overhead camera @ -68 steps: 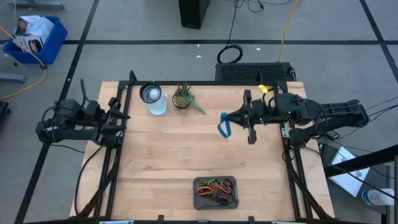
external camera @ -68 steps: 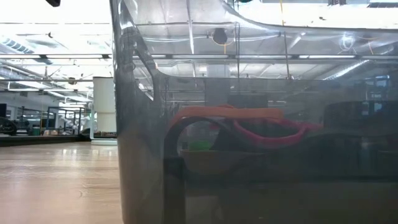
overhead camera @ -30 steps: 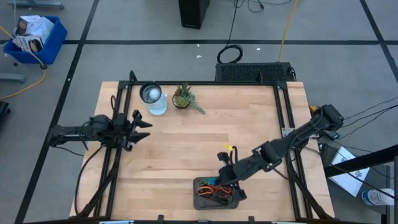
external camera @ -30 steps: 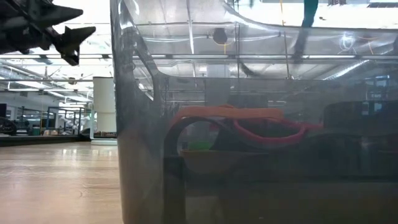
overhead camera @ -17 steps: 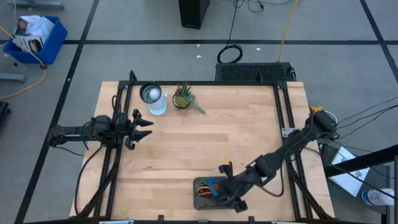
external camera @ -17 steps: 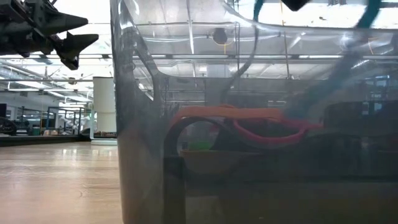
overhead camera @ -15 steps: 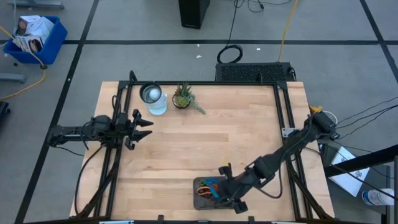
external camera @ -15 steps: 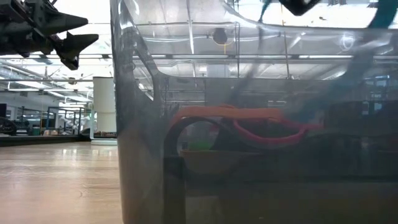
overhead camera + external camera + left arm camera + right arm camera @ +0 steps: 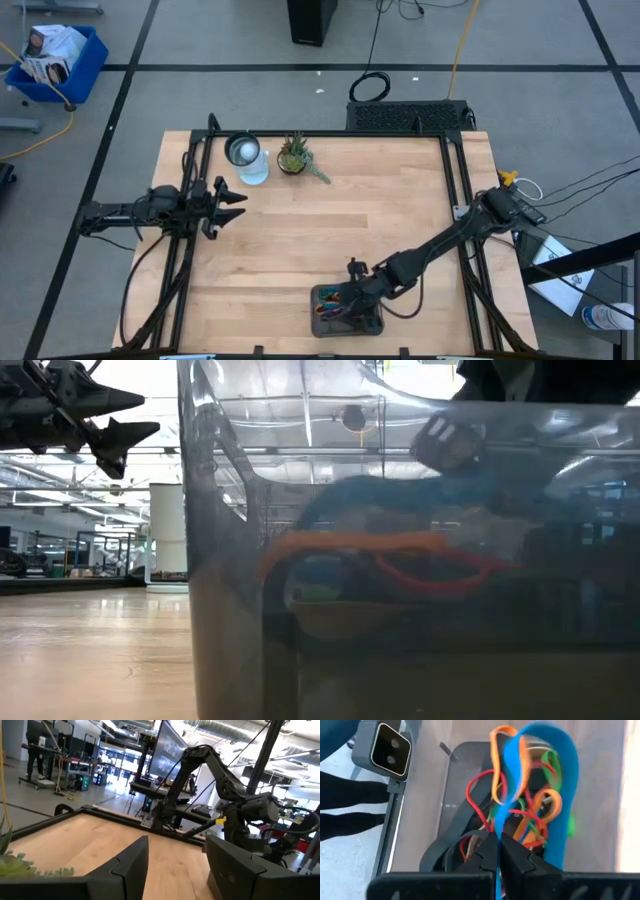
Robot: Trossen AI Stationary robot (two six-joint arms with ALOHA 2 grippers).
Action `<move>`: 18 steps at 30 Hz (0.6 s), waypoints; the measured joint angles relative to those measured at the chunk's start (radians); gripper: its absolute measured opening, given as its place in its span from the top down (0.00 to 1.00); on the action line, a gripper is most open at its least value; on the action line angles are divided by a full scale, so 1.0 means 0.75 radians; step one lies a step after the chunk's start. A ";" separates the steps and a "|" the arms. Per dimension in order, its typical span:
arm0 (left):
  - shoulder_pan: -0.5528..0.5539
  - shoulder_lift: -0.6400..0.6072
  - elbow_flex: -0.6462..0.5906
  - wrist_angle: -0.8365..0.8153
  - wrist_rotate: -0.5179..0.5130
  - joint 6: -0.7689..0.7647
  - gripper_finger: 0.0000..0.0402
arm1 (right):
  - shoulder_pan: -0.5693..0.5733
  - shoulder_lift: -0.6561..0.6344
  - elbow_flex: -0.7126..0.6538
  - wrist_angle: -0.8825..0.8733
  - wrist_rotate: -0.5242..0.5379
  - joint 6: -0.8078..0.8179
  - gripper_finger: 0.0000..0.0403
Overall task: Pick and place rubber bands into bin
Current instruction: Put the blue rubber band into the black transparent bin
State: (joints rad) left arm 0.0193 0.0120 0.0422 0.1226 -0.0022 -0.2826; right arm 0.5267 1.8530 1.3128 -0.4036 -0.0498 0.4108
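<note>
Right gripper (image 9: 498, 851): fingers pinched together on 1 blue rubber band (image 9: 540, 780), now lowered into the bin (image 9: 347, 323).
Band hangs over the orange, red and green bands there; 2.3 s ago it was carried mid-table. Left gripper (image 9: 236, 199), fingers apart, empty, at the table's (image 9: 300, 240) left edge.

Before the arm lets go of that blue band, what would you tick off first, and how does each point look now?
1. Right gripper shut on the blue band: ok.
2. Gripper over the bin: ok.
3. Band hanging inside the bin's walls: ok in the right wrist view, where it droops onto the other bands.
4. Room left in the bin: cannot tell; the pile is tangled.
5. Left gripper open and well away at the table's left edge: ok.
6. Plant and cup far from the drop: ok.
</note>
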 joint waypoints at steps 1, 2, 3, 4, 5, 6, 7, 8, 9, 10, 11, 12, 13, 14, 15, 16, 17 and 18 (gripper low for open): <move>0.000 0.000 0.000 -0.007 0.000 -0.010 0.50 | -0.004 0.009 0.000 0.004 -0.001 -0.002 1.00; 0.000 0.000 0.000 -0.018 0.000 -0.012 0.50 | -0.004 0.017 0.000 0.002 -0.001 -0.002 1.00; 0.000 0.001 0.000 -0.028 0.000 -0.013 0.50 | -0.005 0.024 0.000 -0.001 -0.001 -0.002 1.00; 0.000 0.001 0.000 -0.038 0.000 -0.014 0.50 | -0.005 0.033 0.000 0.000 -0.001 -0.003 1.00; 0.000 0.001 0.000 -0.044 0.000 -0.015 0.50 | -0.005 0.038 0.000 0.003 -0.001 -0.004 1.00; 0.000 0.001 0.000 -0.044 0.000 -0.015 0.50 | -0.005 0.041 0.000 -0.001 -0.001 -0.005 0.99; 0.000 0.001 0.000 -0.043 0.000 -0.015 0.50 | -0.005 0.042 0.000 -0.004 -0.002 -0.007 0.99; 0.000 0.001 0.000 -0.042 0.000 -0.014 0.50 | -0.005 0.042 0.000 -0.003 -0.004 -0.013 0.98; 0.000 0.001 0.000 -0.043 0.000 -0.010 0.50 | -0.005 0.042 0.000 0.001 -0.004 -0.019 0.97; 0.000 0.001 0.000 -0.042 0.000 -0.007 0.50 | -0.005 0.040 0.000 0.001 -0.004 -0.019 0.96; 0.000 0.001 0.000 -0.043 0.000 -0.006 0.50 | -0.005 0.036 -0.001 -0.002 -0.003 -0.017 0.95; 0.000 0.001 0.000 -0.046 0.000 -0.005 0.50 | -0.005 0.035 -0.001 0.001 -0.002 -0.015 0.94; 0.000 0.001 0.000 -0.051 0.000 -0.005 0.50 | -0.008 0.034 0.000 0.008 -0.002 -0.017 0.93; 0.000 0.001 0.000 -0.054 0.000 -0.005 0.50 | -0.010 0.034 0.000 0.011 -0.002 -0.022 0.91; 0.000 0.001 0.000 -0.057 0.000 -0.005 0.50 | -0.012 0.034 0.000 0.010 -0.003 -0.028 0.89; 0.000 0.001 0.000 -0.058 0.000 -0.008 0.50 | -0.013 0.034 0.000 0.007 -0.003 -0.038 0.87; 0.000 0.001 0.000 -0.060 0.000 -0.011 0.50 | -0.014 0.034 0.000 0.007 -0.003 -0.045 0.84; 0.000 0.001 0.000 -0.062 0.000 -0.011 0.50 | -0.015 0.034 0.000 0.008 -0.003 -0.048 0.82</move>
State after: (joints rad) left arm 0.0193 0.0128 0.0422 0.0765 -0.0021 -0.2909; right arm 0.5154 1.8783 1.3127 -0.3973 -0.0517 0.3744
